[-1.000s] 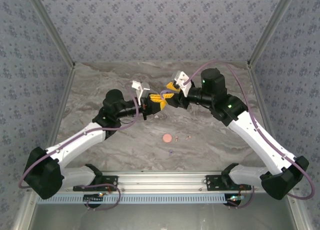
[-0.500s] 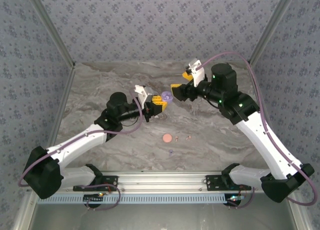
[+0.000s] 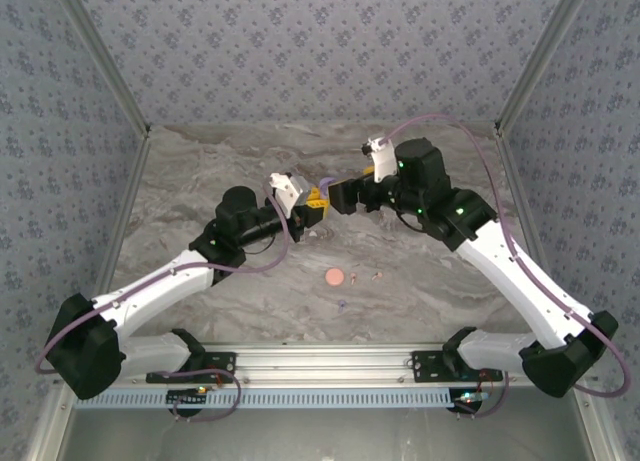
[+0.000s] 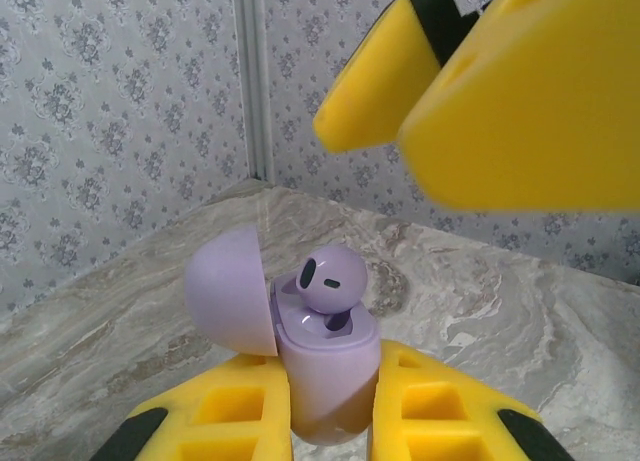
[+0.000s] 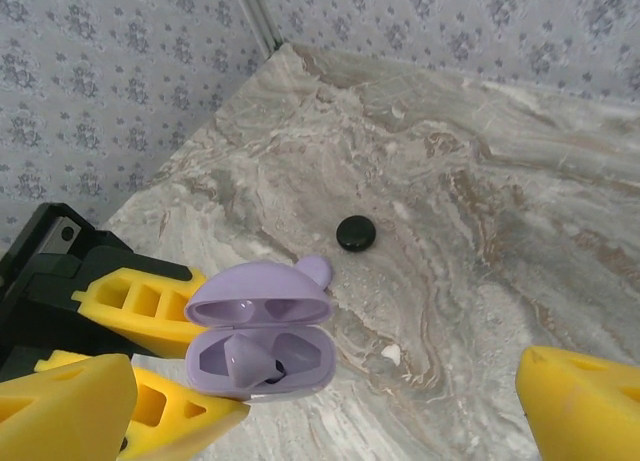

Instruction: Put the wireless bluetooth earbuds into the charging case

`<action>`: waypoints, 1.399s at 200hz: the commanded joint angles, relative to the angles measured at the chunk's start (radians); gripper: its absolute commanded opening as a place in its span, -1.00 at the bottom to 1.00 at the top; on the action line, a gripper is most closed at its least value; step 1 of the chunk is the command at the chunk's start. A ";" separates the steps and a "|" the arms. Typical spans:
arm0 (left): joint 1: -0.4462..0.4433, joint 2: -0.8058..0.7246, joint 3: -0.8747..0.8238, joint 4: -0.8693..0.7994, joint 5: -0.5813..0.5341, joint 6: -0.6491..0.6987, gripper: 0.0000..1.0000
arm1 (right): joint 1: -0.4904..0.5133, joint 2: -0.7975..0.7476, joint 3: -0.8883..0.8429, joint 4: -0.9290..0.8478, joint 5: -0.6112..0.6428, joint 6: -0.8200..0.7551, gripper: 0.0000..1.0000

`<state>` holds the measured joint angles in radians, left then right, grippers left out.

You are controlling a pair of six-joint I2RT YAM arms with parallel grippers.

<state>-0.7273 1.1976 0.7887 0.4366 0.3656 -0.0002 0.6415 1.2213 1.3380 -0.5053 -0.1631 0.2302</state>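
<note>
We find the lilac case [image 4: 325, 381], lid open, one lilac earbud [image 4: 333, 278] seated, clamped in the left tool [image 4: 330, 406]; right tool [image 3: 347, 193] jaws apart, open bench [image 5: 480, 181] beneath.

Marbled tabletop [image 3: 200, 161], patterned walls [image 3: 320, 51].

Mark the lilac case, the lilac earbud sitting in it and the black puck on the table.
lilac case [image 4: 330, 386], left wrist view, on its lower body
lilac earbud [image 4: 335, 276], left wrist view, on its rounded head
black puck [image 5: 356, 232], right wrist view, on its top face
</note>
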 commanded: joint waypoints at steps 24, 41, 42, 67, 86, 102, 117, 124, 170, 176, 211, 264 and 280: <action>-0.009 -0.020 0.034 0.002 -0.005 0.020 -1.00 | 0.014 0.041 0.024 -0.009 0.038 0.030 1.00; -0.009 -0.019 0.036 0.004 -0.005 0.019 -1.00 | 0.015 0.058 0.036 -0.033 0.050 0.021 0.99; -0.009 -0.019 0.036 0.004 -0.005 0.018 -1.00 | 0.015 0.059 0.036 -0.034 0.050 0.020 0.99; -0.008 -0.020 0.037 0.005 -0.003 0.014 -1.00 | 0.015 0.066 0.034 -0.045 0.080 0.019 0.99; -0.009 -0.020 0.037 0.005 -0.004 0.015 -1.00 | 0.012 0.065 0.035 -0.053 0.092 0.020 1.00; -0.008 -0.020 0.038 0.005 -0.005 0.015 -1.00 | 0.011 0.061 0.035 -0.056 0.092 0.018 1.00; -0.008 -0.017 0.038 0.005 -0.007 0.015 -1.00 | 0.010 0.057 0.033 -0.061 0.091 0.013 0.99; -0.009 -0.017 0.039 0.005 -0.007 0.015 -1.00 | 0.008 0.055 0.033 -0.065 0.089 0.013 0.99; -0.009 -0.015 0.038 0.007 -0.008 0.009 -1.00 | -0.002 0.034 0.024 -0.071 0.091 0.011 1.00; -0.009 -0.013 0.039 0.007 -0.008 0.008 -1.00 | -0.003 0.033 0.024 -0.073 0.091 0.009 1.00; -0.009 -0.011 0.039 0.011 -0.010 0.003 -1.00 | -0.010 0.030 0.023 -0.072 0.070 0.006 1.00; -0.009 -0.011 0.034 0.017 -0.016 -0.003 -1.00 | -0.018 0.030 0.024 -0.079 0.065 0.005 1.00; -0.009 -0.011 0.033 0.020 -0.016 -0.005 -1.00 | -0.021 0.030 0.025 -0.082 0.064 0.006 1.00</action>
<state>-0.7300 1.1980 0.7887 0.4183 0.3607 0.0013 0.6353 1.2694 1.3399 -0.5522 -0.1089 0.2436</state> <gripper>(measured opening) 0.160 0.998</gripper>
